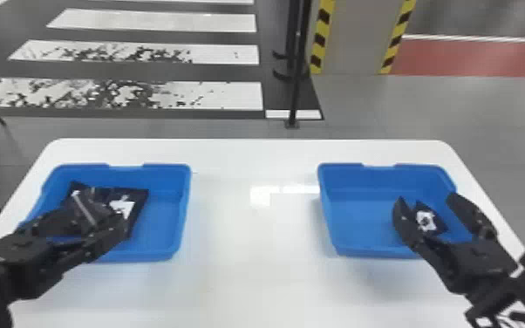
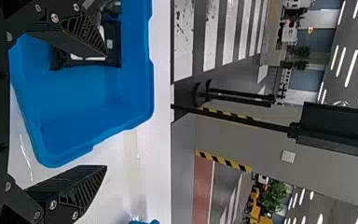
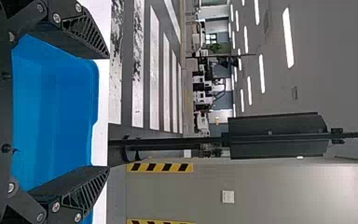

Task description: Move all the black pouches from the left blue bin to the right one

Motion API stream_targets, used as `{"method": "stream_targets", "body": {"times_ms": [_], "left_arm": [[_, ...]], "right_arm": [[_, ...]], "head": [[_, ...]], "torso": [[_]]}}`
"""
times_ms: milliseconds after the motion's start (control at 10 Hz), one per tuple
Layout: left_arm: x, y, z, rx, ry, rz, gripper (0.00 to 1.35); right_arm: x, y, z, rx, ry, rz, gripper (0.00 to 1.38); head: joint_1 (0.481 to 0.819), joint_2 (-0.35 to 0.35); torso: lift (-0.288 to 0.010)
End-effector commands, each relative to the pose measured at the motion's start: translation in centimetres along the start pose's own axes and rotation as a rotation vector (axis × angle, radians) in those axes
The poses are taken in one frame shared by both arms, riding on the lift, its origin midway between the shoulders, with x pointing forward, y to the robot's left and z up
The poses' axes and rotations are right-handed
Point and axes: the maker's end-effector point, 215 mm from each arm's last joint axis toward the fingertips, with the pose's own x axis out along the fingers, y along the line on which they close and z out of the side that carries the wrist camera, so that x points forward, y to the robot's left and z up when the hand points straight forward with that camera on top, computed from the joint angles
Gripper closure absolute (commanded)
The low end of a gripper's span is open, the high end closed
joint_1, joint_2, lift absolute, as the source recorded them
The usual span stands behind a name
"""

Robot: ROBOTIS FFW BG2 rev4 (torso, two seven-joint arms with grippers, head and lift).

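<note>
The left gripper [image 2: 106, 109] and right gripper [image 3: 108, 112] gape empty. Below the left one, flat black pouches with white patches [image 1: 139, 199] look light, floppy, perhaps slippery; pinching a raised edge should suit. Another black pouch [image 1: 436, 221] lies beneath the right.

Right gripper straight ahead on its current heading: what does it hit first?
Probably nothing on the table. The right gripper points level, above the rim of the right blue bin, so it should pass over the far wall.
</note>
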Motion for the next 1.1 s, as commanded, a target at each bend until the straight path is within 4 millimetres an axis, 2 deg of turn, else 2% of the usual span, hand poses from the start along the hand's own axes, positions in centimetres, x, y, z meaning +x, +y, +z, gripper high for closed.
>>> {"method": "stream_targets", "body": {"times_ms": [0, 200, 300, 400, 600, 700, 800, 1000], "left_arm": [[-0.6, 2.7, 0.6, 0.017, -0.003, 0.073, 0.2], [-1.1, 7.3, 0.1, 0.026, 0.03, 0.186, 0.2], [-0.6, 9.4, -0.7, 0.005, 0.052, 0.222, 0.2], [0.0, 10.9, -0.8, 0.0, 0.059, 0.249, 0.2], [2.2, 13.6, -1.1, -0.017, 0.08, 0.293, 0.2], [3.9, 14.2, -1.8, -0.042, 0.096, 0.291, 0.2], [5.8, 13.7, -2.8, -0.067, 0.122, 0.264, 0.2], [8.2, 13.2, -3.8, -0.088, 0.154, 0.242, 0.2]], "right_arm": [[-2.4, 2.7, 0.8, 0.017, -0.008, 0.029, 0.17], [-4.4, 6.5, 0.6, 0.094, 0.012, 0.085, 0.17], [-4.9, 7.8, 0.6, 0.12, 0.018, 0.106, 0.17], [-5.0, 8.5, 0.4, 0.138, 0.025, 0.118, 0.17], [-5.0, 8.9, -0.1, 0.152, 0.037, 0.131, 0.18], [-5.1, 9.1, -0.3, 0.159, 0.043, 0.134, 0.18], [-5.0, 9.4, -0.6, 0.172, 0.05, 0.14, 0.18], [-5.1, 9.6, -0.9, 0.186, 0.058, 0.148, 0.19]], "head": [[0.695, -0.009], [0.695, 0.062], [0.695, 0.12], [0.695, 0.181], [0.695, 0.243], [0.695, 0.251], [0.695, 0.26], [0.695, 0.244]], "torso": [[-0.14], [-0.14], [-0.14], [-0.14], [-0.14], [-0.14], [-0.14], [-0.14]]}}
